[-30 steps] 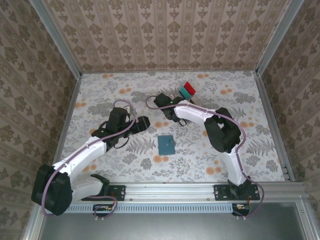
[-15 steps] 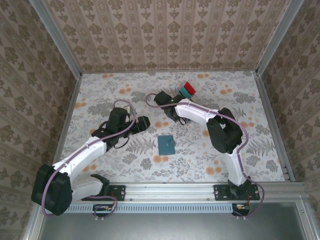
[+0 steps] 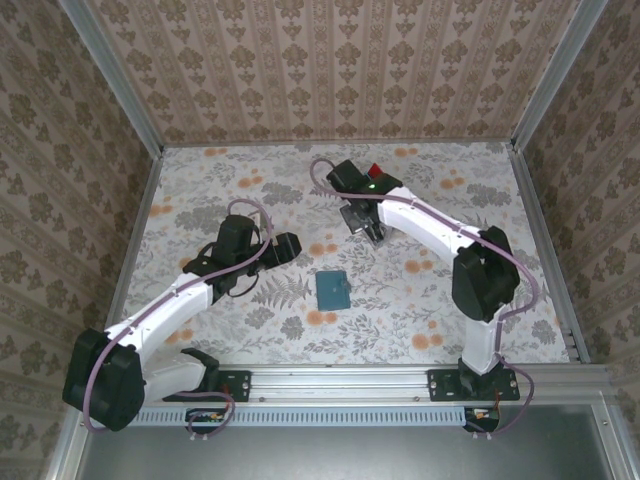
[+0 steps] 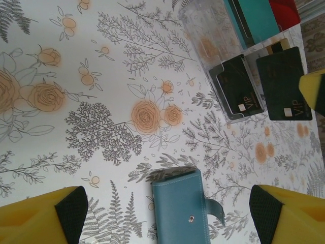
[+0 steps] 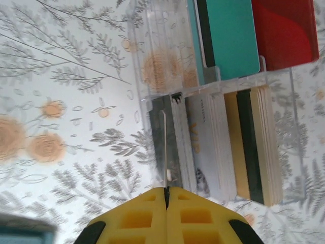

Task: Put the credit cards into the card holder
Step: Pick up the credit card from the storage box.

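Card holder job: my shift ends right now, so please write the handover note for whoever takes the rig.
Left tool: open, empty, near the card holder.
Right tool: shut on one black card beside the clear tray.
Card holder: closed, flat on the table between the arms; no card seen in it.
Other cards: standing on edge in the tray.
Left to do: open the holder, insert the held card, then the rest.

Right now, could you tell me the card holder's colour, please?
The card holder is teal-blue; left wrist view shows it best.
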`<state>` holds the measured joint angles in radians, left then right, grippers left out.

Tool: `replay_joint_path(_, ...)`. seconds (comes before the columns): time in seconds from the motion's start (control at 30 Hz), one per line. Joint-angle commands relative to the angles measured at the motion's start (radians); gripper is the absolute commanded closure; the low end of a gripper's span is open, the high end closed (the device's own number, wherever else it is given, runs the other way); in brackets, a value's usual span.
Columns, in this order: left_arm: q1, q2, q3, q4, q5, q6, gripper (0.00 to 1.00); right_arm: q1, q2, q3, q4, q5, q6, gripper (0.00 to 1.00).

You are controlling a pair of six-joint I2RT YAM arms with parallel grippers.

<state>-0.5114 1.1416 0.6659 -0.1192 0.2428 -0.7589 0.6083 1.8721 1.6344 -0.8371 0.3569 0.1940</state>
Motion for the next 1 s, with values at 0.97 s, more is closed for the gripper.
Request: replay_joint_path(0.97,0.023,0.268,0.188,0.486,0.470,-0.333,0.36,-0.197,-0.415,-0.611,0.949,-1.056,0.822,1.00)
